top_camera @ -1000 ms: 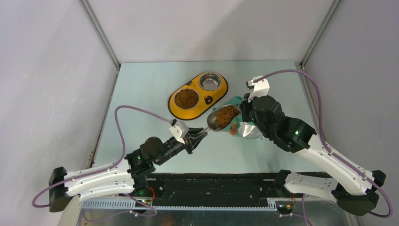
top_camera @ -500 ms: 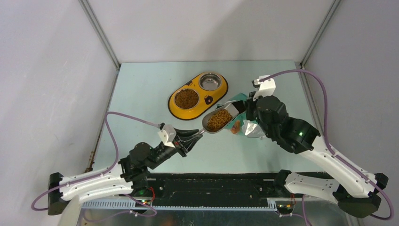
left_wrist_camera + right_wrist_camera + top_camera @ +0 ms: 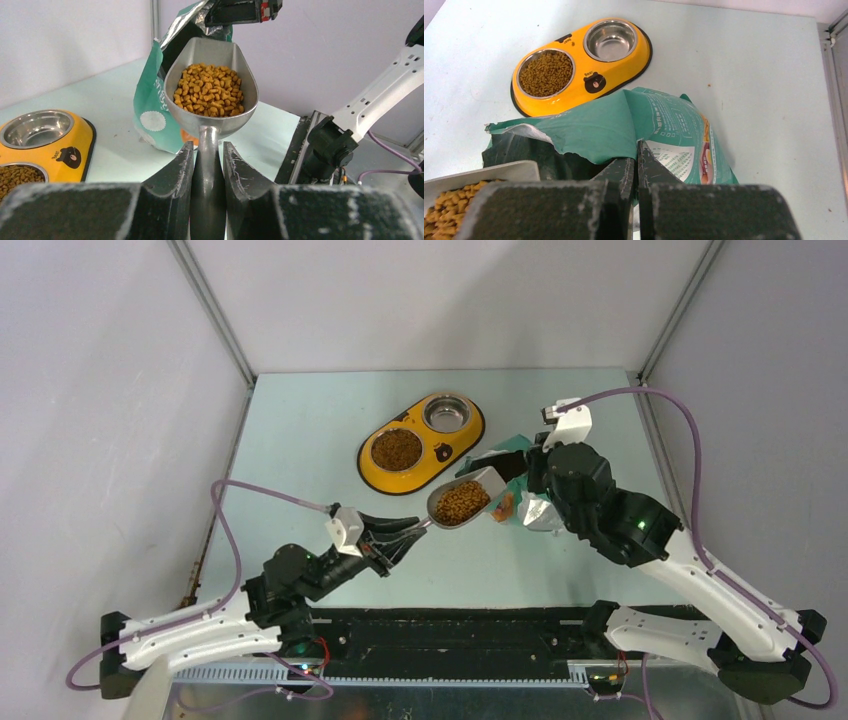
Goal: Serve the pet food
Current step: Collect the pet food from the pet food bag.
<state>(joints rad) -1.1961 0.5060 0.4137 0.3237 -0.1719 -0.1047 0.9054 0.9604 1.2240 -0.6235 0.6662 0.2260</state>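
Left fingers [image 3: 172, 185] clamped tight on the scoop [image 3: 215, 47] handle, kibble [image 3: 209, 92] heaped inside, held above the counter [image 3: 300, 430] just beside the bag [image 3: 624, 125]. Right fingers [image 3: 619, 175] pinched shut on the bag's torn lip. That kibble's light and loose and will likely roll at any tilt, so carry it by the handle, level, to the feeder [image 3: 579, 62], where 1 bowl already has some.

The left arm [image 3: 190, 635] and right arm [image 3: 700, 570] are presenting white lower links and black upper joints. A purple cable [image 3: 270, 492] is running along each arm. Green lights [image 3: 640, 525] are glowing; the black gripper fingers [image 3: 170, 195] are showing white scuffs
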